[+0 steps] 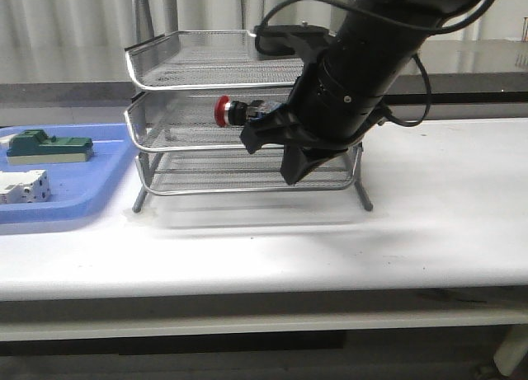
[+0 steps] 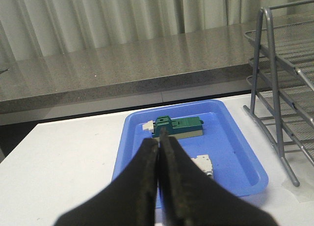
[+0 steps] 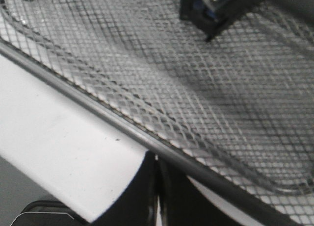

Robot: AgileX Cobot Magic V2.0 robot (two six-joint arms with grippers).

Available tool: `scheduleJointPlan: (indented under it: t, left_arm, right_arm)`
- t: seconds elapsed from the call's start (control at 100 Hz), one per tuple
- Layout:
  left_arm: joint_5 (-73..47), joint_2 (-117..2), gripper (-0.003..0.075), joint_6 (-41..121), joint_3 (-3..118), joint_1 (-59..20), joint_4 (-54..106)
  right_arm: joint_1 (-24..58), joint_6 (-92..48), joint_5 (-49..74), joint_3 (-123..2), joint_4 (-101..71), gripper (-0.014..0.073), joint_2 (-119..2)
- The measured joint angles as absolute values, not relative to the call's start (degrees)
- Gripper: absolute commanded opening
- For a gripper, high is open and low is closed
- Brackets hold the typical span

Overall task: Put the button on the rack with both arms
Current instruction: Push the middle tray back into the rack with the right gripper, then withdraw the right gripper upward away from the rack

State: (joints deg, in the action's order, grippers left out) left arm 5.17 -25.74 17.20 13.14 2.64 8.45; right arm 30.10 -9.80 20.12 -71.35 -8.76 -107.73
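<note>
On rack's (image 1: 165, 129) middle tier, button (image 1: 235, 111) lying — both end effectors pinched closed, empty.

I count one button (image 1: 232, 110), one three-tier rack (image 1: 206, 90), one blue tray (image 1: 82, 190) holding two blocks: one green-and-cream (image 1: 48, 146), one white (image 1: 23, 186); and two hands, my left (image 2: 159, 152) and my right (image 3: 157, 187)

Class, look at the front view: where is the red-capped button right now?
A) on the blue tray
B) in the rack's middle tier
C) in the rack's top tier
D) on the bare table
B: the button lies inside the middle mesh tray of the rack, red cap pointing left.
</note>
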Motion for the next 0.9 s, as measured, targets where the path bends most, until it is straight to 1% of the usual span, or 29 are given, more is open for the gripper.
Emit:
scheduleJointPlan:
  t: [0.28,0.53,0.72,0.9]
  left_arm:
    - [5.17,-25.74,0.0004,17.20,13.14,2.64,8.45]
    - [5.17,-25.74,0.0004,17.20,13.14,2.64,8.45]
    - [5.21,-25.74,0.0004,17.20,13.14,2.64,8.45]
    - [5.21,-25.74,0.0004,17.20,13.14,2.64,8.45]
  right_arm:
    - [29.51,-9.80,19.09,-71.61,-8.51,-0.0067,-107.77]
    - [29.37,-9.80,23.08,-71.96,-8.42,-0.0067,-107.28]
    - [29.24,-9.80,25.88,-71.73,-8.42,-0.0062,-103.25]
    - [26.93,-9.30,26.01,-67.29,-8.42,-0.0057,-97.01]
